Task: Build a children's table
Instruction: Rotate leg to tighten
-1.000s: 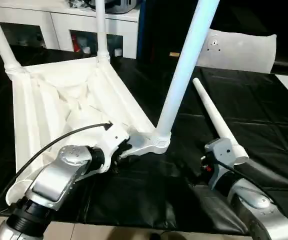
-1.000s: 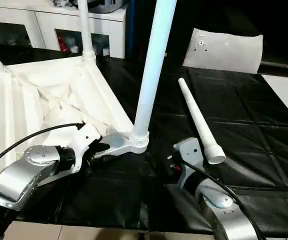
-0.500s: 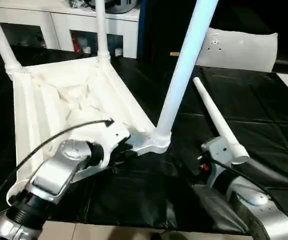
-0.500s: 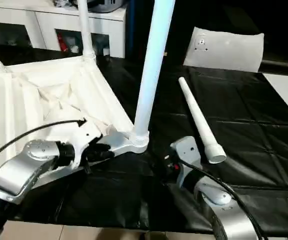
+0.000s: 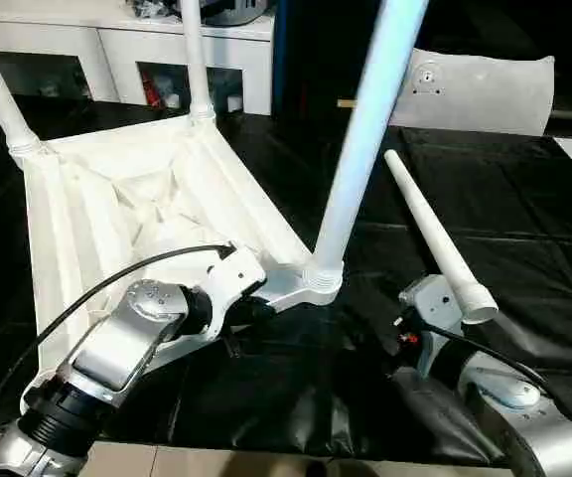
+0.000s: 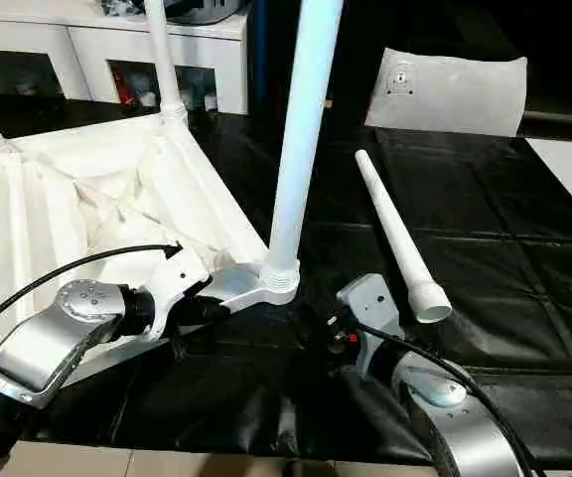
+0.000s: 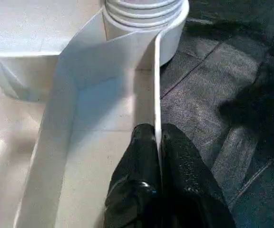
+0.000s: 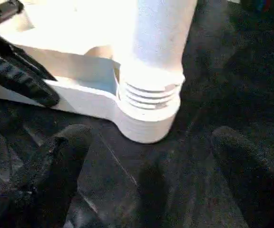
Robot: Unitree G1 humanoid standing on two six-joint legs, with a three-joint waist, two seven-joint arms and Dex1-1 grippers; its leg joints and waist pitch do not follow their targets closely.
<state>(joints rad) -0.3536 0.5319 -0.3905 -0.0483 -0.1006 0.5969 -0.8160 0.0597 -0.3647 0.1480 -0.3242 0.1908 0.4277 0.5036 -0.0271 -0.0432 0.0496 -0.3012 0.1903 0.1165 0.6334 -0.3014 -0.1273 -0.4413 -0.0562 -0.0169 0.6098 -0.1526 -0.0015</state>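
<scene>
Upturned children's table (image 6: 87, 199) lies on black-covered counter (image 6: 524, 199), three legs fitted upright in corner sockets. Near-corner leg (image 6: 301, 139) is landmark: left pincer (image 6: 207, 306) clamped on rim just left of its socket; loose leg (image 6: 397, 238) lies right; whitish panel (image 6: 450, 91) beyond.

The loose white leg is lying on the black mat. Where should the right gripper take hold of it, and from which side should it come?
Probably from above, on the thick part of the loose leg just behind its open socket end, the end nearest the open right gripper. The leg lies flat on the black mat with bare mat on both sides, so the fingers could straddle it there.
</scene>
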